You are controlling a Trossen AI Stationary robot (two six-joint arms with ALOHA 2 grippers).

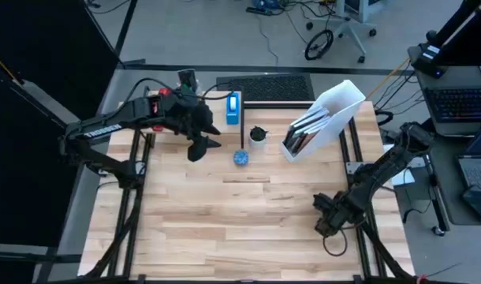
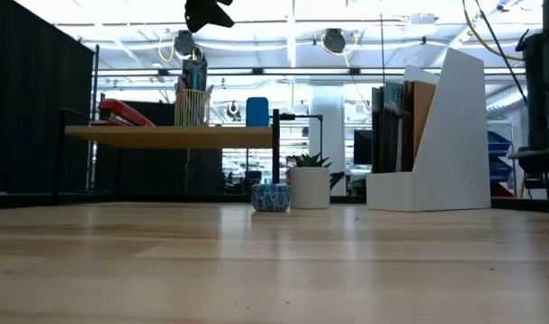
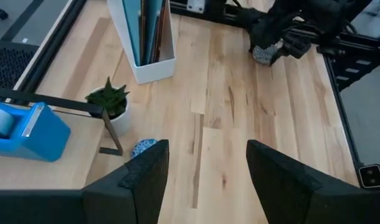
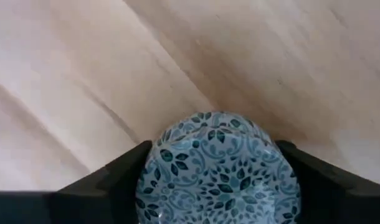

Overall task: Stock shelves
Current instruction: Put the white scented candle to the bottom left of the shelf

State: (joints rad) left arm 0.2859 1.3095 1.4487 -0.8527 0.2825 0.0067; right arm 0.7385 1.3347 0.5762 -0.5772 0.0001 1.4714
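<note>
**Right claw grips a patterned bowl; left claw hangs released over the shelf**

The bench (image 1: 248, 213) carries a low wood shelf (image 2: 166, 136) at far left and a white file holder (image 1: 327, 117) at far right. The left claw (image 1: 199, 147) hovers with fingers (image 3: 146, 180) spread, above the shelf's right end. At near right, the right claw (image 1: 329, 217) clasps a blue patterned bowl (image 4: 218, 165). Between shelf and holder stand a potted plant (image 1: 258, 136) and a second blue bowl (image 1: 240, 158).

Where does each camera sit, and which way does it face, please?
High: overhead, straight down; left gripper, right gripper.
Low: table-top level, facing light-wood plank shelf and white box file holder; left gripper overhead.
Left wrist: downward past open fingers toward table.
Right wrist: down onto blue-patterned round bowl between its fingers.
Shared: low and left wrist show white-potted green plant.
</note>
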